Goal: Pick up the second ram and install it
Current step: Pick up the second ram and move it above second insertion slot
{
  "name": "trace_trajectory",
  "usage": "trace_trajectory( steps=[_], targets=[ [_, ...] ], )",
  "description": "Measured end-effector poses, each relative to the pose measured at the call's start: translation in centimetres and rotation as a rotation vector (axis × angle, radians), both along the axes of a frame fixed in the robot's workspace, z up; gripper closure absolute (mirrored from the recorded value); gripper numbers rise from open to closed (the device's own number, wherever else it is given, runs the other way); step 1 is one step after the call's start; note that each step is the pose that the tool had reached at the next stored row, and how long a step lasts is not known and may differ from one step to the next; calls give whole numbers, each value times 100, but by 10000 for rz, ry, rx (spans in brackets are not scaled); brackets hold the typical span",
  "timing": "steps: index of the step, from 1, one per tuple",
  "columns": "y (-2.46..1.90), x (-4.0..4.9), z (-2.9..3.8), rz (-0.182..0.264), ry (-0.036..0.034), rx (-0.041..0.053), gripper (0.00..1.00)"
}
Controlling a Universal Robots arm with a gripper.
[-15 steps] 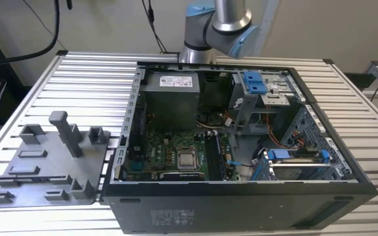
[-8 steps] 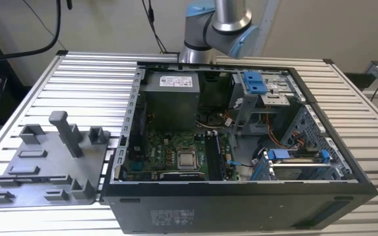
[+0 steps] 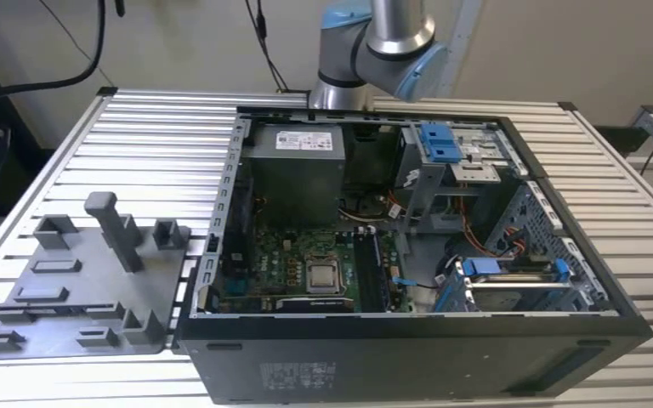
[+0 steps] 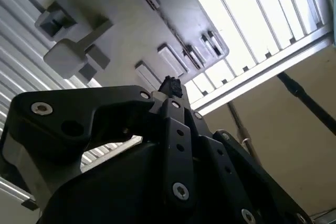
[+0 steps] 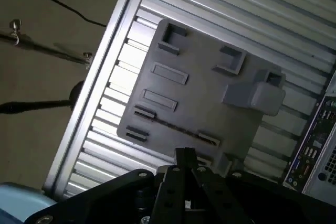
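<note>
The black fingers [image 5: 185, 156] are seen nearest, drawn together at the tips with nothing gripped. Beyond the tips, well apart, the second ram [image 5: 176, 128] is judged to be the thin dark line standing edge-on in the grey holder [image 5: 210, 93]. It is judged light, stiff and fragile, best pinched across its flat faces mid-length. The arm [image 3: 377, 42] is posed high, the wrist pointing almost straight down.

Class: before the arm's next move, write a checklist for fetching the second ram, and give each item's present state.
1. Computer case open, motherboard exposed: ok.
2. Gripper facing the grey holder tray in the first wrist view: ok.
3. Second ram located on the tray: cannot tell.
4. Free memory slot on the motherboard: cannot tell.
5. Tray lying flat on the slatted table: ok.
</note>
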State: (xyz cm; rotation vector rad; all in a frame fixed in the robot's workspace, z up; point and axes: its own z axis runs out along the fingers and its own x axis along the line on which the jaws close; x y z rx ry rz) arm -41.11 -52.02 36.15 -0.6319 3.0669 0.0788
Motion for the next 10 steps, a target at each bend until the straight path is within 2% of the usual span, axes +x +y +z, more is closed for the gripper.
trace_trajectory(
  steps=[10],
  targets=[
    [0, 0, 0, 1652, 0, -1, 89]
  ],
)
